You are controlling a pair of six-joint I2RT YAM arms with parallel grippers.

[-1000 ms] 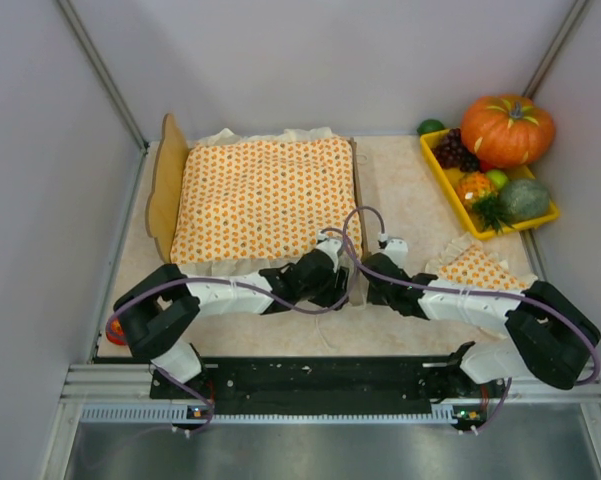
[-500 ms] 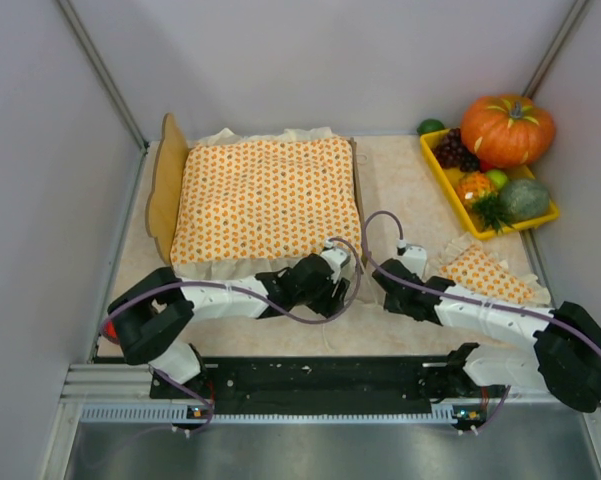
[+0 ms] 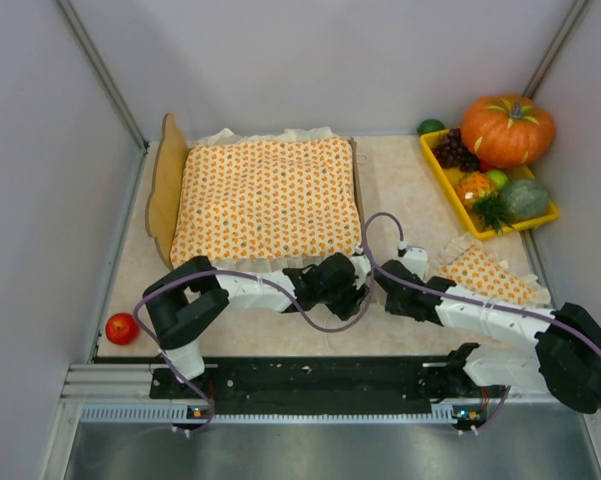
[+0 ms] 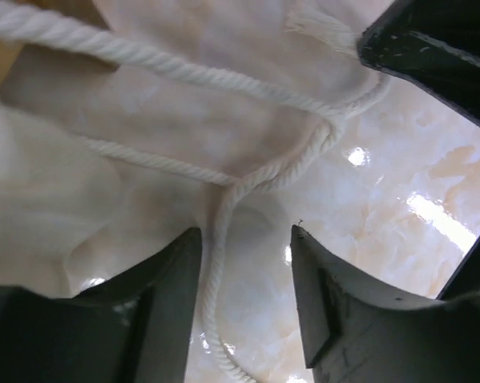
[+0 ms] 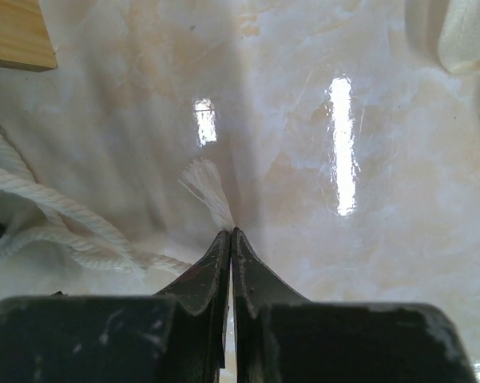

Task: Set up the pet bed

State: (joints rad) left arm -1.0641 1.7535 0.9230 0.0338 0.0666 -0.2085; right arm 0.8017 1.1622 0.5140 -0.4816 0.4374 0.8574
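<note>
Surface (image 3: 400, 190): pale, marble-look, glossy.

Pet bed (image 3: 166, 185) sits toward 10 o'clock on the surface, with its rounded headboard at the 9 o'clock end. An orange-dotted bedspread (image 3: 265, 200) covers it.

Pumpkin (image 3: 507, 128) and a yellow tray (image 3: 450, 190) of fruit are at 2 o'clock. Matching dotted pillow (image 3: 488, 272) lies flat at 4 o'clock, off the bed. Red apple (image 3: 121, 328) at 8 o'clock, by the edge.

Both arms reach in low. The two tools meet just off the bed's 5 o'clock corner.

Left end effector (image 3: 358, 284) (image 4: 243, 239): jaws about half apart, straddling a white cord (image 4: 224, 179) without gripping it.

Right end effector (image 3: 395, 268) (image 5: 230, 233): jaws pressed together on the cord's frayed tip (image 5: 206, 187), which looks pinched.

The top view barely shows the cord. The left wrist view shows its loops and the cream ruffle (image 4: 48, 207). The right wrist view shows a corner of the bed's wood frame (image 5: 12, 36) at 10 o'clock.
</note>
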